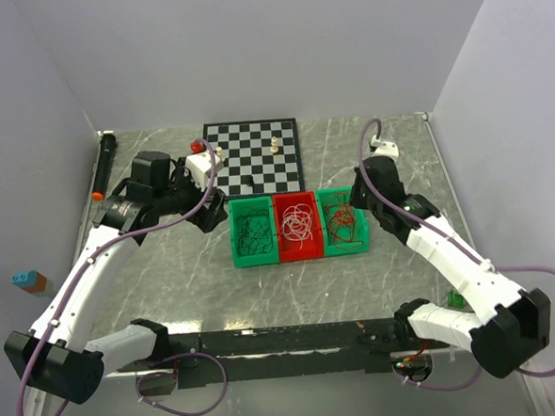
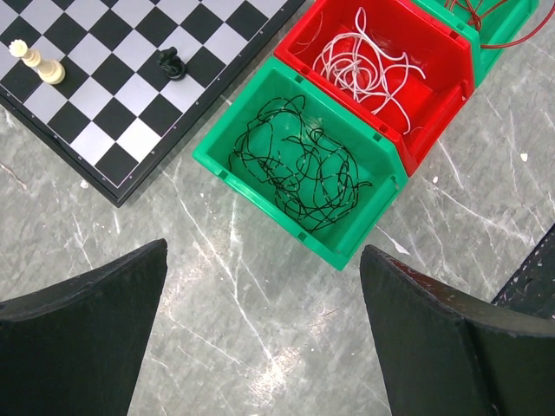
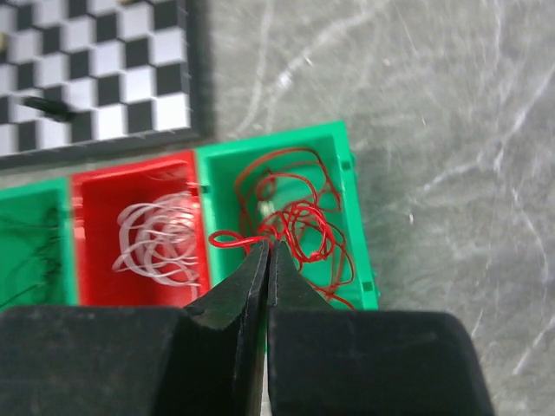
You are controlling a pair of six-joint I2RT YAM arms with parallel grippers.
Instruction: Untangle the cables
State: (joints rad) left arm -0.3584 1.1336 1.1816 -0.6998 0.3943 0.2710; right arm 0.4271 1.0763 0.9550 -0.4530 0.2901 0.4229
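The cables lie sorted in three bins. Black wires (image 1: pixel 252 230) fill the left green bin (image 2: pixel 260 108). White wires (image 1: pixel 297 224) fill the red bin (image 2: pixel 434 104). Red wires (image 1: pixel 342 223) fill the right green bin (image 3: pixel 347 173). My right gripper (image 3: pixel 268 249) hangs over that bin, shut, with a red wire strand (image 3: pixel 299 221) pinched at its tips and looping out on both sides. My left gripper (image 2: pixel 264 260) is wide open and empty over bare table, near the left green bin's corner. In the top view the left gripper (image 1: pixel 213 195) is left of the bins and the right gripper (image 1: pixel 357 201) is above the right bin.
A chessboard (image 1: pixel 256 157) with a few pieces lies behind the bins. A black cylinder with an orange tip (image 1: pixel 103 167) lies along the left wall. The white block (image 1: pixel 199 163) by the board's left edge is part of my left arm. The small white object (image 1: pixel 384 147) at the back right is part of my right arm.
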